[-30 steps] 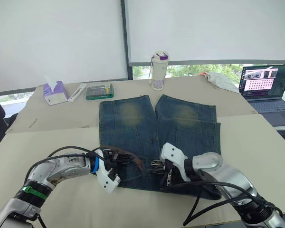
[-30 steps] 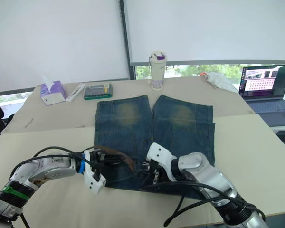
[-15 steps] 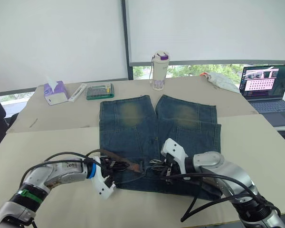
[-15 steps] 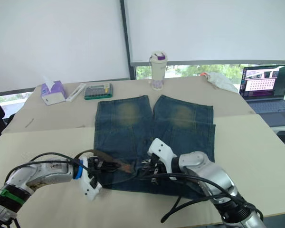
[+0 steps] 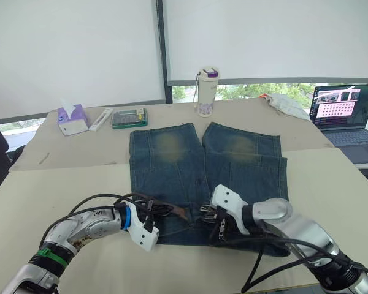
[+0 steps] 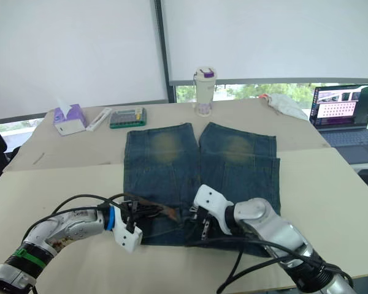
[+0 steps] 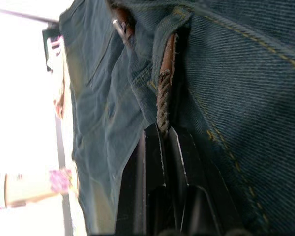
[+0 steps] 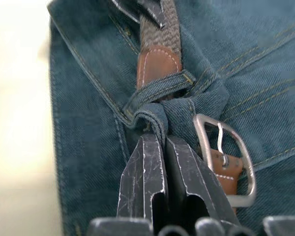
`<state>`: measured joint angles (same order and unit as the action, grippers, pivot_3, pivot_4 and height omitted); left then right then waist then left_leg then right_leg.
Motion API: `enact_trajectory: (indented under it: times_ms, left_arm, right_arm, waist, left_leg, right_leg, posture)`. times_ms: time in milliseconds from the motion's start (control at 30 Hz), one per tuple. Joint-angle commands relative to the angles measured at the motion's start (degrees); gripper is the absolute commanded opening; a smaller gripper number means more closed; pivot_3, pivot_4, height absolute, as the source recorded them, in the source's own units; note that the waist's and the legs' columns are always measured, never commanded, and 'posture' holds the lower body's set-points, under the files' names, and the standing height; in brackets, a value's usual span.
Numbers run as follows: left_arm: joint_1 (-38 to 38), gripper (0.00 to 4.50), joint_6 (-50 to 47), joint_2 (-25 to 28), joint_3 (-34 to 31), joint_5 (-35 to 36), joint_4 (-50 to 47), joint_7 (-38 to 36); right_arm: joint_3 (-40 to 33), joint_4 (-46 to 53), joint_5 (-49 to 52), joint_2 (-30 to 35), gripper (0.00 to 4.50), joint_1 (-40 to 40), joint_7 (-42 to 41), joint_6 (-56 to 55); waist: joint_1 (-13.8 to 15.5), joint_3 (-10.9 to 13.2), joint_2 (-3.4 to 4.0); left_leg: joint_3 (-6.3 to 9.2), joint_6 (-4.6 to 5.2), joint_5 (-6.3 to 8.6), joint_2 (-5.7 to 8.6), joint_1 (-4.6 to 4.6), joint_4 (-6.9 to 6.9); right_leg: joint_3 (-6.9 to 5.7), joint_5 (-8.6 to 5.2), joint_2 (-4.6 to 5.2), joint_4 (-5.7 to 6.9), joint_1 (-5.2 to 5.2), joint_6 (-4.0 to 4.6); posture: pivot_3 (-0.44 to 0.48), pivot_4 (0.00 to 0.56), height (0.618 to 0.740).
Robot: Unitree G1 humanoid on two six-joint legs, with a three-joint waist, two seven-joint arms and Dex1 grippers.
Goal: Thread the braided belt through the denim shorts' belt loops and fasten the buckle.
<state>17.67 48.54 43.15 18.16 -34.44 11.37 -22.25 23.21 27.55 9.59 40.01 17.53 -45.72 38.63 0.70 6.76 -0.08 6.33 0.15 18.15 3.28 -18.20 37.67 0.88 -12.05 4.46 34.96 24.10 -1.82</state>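
The denim shorts (image 5: pixel 172 165) lie flat on the table with the waistband nearest me. My left gripper (image 5: pixel 154 211) is at the waistband's left part, shut on the braided belt (image 7: pixel 163 101) just behind its leather tip. That tip (image 8: pixel 157 66) sits under one of the belt loops (image 8: pixel 162 88). My right gripper (image 8: pixel 161 137) is at the waistband's middle, shut on a fold of denim at that loop. The silver buckle (image 8: pixel 225 164) lies right beside its fingers. Much of the belt is hidden by the arms and the cloth.
At the table's far side stand a tissue box (image 5: pixel 72 119), a white flat item (image 5: pixel 99 119), a green box (image 5: pixel 129 117) and a bottle (image 5: pixel 205 92). A white cloth (image 5: pixel 285 104) and an open laptop (image 5: pixel 343 110) are at the far right.
My left gripper has moved down a little with the belt. The right gripper has stayed at the middle of the waistband.
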Motion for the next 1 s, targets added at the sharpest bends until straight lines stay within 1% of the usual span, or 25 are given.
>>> enact_trajectory:
  times_ms: [33, 100, 200, 367, 433, 467, 500, 567, 600, 633, 733, 833, 900, 1000]
  left_arm:
    - [-1.3, 0.00, -1.5, -0.3, -1.0, 4.6, 0.2, -1.0]
    - [-2.0, 0.00, -2.4, -0.6, -0.7, 7.5, -0.7, -2.5]
    - [-2.1, 0.00, -2.8, -0.6, -0.3, 9.5, -1.1, -4.3]
    - [-1.4, 0.00, -5.4, -1.2, -0.5, 12.3, -3.4, -7.6]
    - [-1.0, 0.00, -7.0, -1.4, -0.9, 13.1, -5.0, -8.8]
    - [-0.8, 0.00, -8.2, -1.5, -1.2, 13.5, -5.9, -9.4]
    - [-0.6, 0.00, -9.9, -1.7, -1.7, 13.9, -6.7, -9.9]
    - [-0.6, 0.00, -14.8, -2.5, -2.6, 15.5, -8.6, -11.3]
    - [-0.6, 0.00, -16.8, -2.8, -3.0, 16.2, -9.5, -11.9]
    - [0.0, 0.00, -18.9, -3.3, -3.2, 16.5, -9.9, -12.7]
    - [2.1, 0.00, -26.4, -4.9, -3.3, 19.3, -10.0, -16.0]
    - [4.0, 0.00, -31.6, -6.2, -3.2, 23.1, -10.5, -19.8]
    - [4.9, 0.00, -34.0, -6.8, -2.9, 25.5, -11.1, -22.5]
    - [4.6, 0.00, -36.0, -6.8, -1.3, 29.5, -14.9, -28.2]
  right_arm:
    - [-0.1, 0.7, -5.8, 0.8, 1.76, -0.2, 2.2, -8.1]
    - [1.2, 1.3, -7.7, 1.3, 2.41, -0.3, 1.5, -10.9]
    - [3.2, 0.3, -11.9, 1.7, 2.41, 0.2, 0.8, -15.6]
    - [4.3, -5.0, -16.4, -1.4, 2.41, 2.7, 2.4, -19.6]
    - [3.2, -6.2, -16.4, -3.3, 1.91, 3.2, 3.3, -18.6]
    - [2.4, -6.1, -15.6, -4.1, 1.74, 3.3, 3.2, -17.2]
    - [1.2, -5.9, -14.4, -5.1, 1.29, 3.4, 3.1, -15.5]
    - [-1.6, -5.2, -11.8, -7.6, 0.67, 3.7, 3.5, -11.0]
    - [-2.8, -4.9, -10.8, -8.5, 0.25, 4.0, 3.4, -8.9]
    - [-4.0, -4.7, -9.6, -9.6, 0.01, 4.5, 3.5, -5.9]
    - [-6.0, -4.3, -7.0, -11.4, 0.01, 5.4, 3.1, 0.4]
    - [-6.1, -4.3, -5.8, -11.2, 0.01, 6.5, 2.2, 2.9]
    - [-6.1, -4.3, -4.8, -10.8, 0.01, 7.3, 1.6, 4.8]
    - [-5.9, -4.0, -4.2, -10.3, 0.01, 8.1, 1.8, 8.1]
  waist:
    - [-0.1, 0.0, -0.01]
    - [-0.1, 0.0, 0.00]
    - [-0.1, 0.0, 0.00]
    - [-0.1, 0.0, 0.00]
    - [-0.1, 0.0, -0.01]
    - [-0.1, 0.0, -0.01]
    - [0.0, 0.0, -0.01]
    - [0.0, 0.0, -0.01]
    - [0.0, 0.0, -0.01]
    - [0.0, 0.0, 0.00]
    - [0.0, 0.0, 0.00]
    - [-0.1, 0.0, 0.00]
    - [-0.2, 0.0, 0.01]
    - [-0.2, 0.0, 0.01]
  left_leg:
    - [0.00, 0.00, 0.00, -0.02, 0.01, 0.00]
    - [-0.01, -0.01, 0.00, -0.02, 0.01, 0.00]
    - [-0.03, -0.01, 0.00, -0.02, 0.00, 0.00]
    - [-0.05, -0.01, 0.00, -0.01, 0.00, 0.01]
    - [-0.05, -0.01, 0.00, 0.00, 0.00, 0.00]
    - [-0.05, -0.02, -0.01, 0.00, 0.00, 0.00]
    - [-0.04, -0.05, -0.02, 0.00, -0.01, 0.01]
    - [-0.04, -0.03, -0.01, 0.00, -0.03, 0.03]
    - [-0.03, -0.03, -0.01, -0.01, -0.04, 0.04]
    - [-0.01, -0.03, -0.01, -0.01, -0.04, 0.04]
    - [0.00, 0.00, 0.00, 0.00, -0.06, 0.04]
    - [0.00, 0.02, 0.01, 0.04, -0.06, 0.05]
    - [-0.01, 0.02, 0.02, 0.06, -0.05, 0.05]
    - [0.00, 0.02, 0.01, 0.04, -0.07, 0.06]
  right_leg:
    - [0.00, 0.00, -0.01, 0.00, -0.01, 0.00]
    - [0.00, 0.00, -0.01, 0.00, 0.02, 0.00]
    - [0.01, 0.00, -0.01, 0.01, 0.03, 0.00]
    - [0.01, 0.00, -0.03, -0.02, 0.02, 0.01]
    - [0.01, 0.00, -0.03, -0.01, 0.02, 0.01]
    - [0.00, 0.00, -0.04, -0.01, 0.02, 0.01]
    - [0.01, 0.01, -0.03, -0.01, 0.02, 0.01]
    - [0.03, 0.01, -0.03, -0.01, 0.02, 0.02]
    - [0.03, 0.01, -0.03, 0.00, 0.02, 0.02]
    - [0.03, 0.01, -0.03, 0.01, 0.02, 0.02]
    - [0.02, 0.01, -0.05, 0.02, 0.03, 0.03]
    - [0.01, 0.01, -0.05, 0.04, 0.02, 0.03]
    - [0.02, 0.01, -0.05, 0.05, 0.03, 0.03]
    - [0.01, 0.02, -0.06, 0.04, 0.05, 0.03]
  posture:
    - [0.000, 0.150, 0.740]
    - [0.000, 0.150, 0.740]
    - [0.000, 0.150, 0.740]
    - [0.000, 0.150, 0.740]
    - [0.000, 0.150, 0.740]
    - [0.000, 0.150, 0.740]
    - [0.000, 0.150, 0.740]
    - [0.000, 0.150, 0.740]
    - [0.000, 0.150, 0.740]
    - [0.000, 0.150, 0.740]
    - [0.000, 0.150, 0.740]
    - [0.000, 0.150, 0.740]
    - [0.000, 0.150, 0.740]
    - [0.000, 0.150, 0.740]
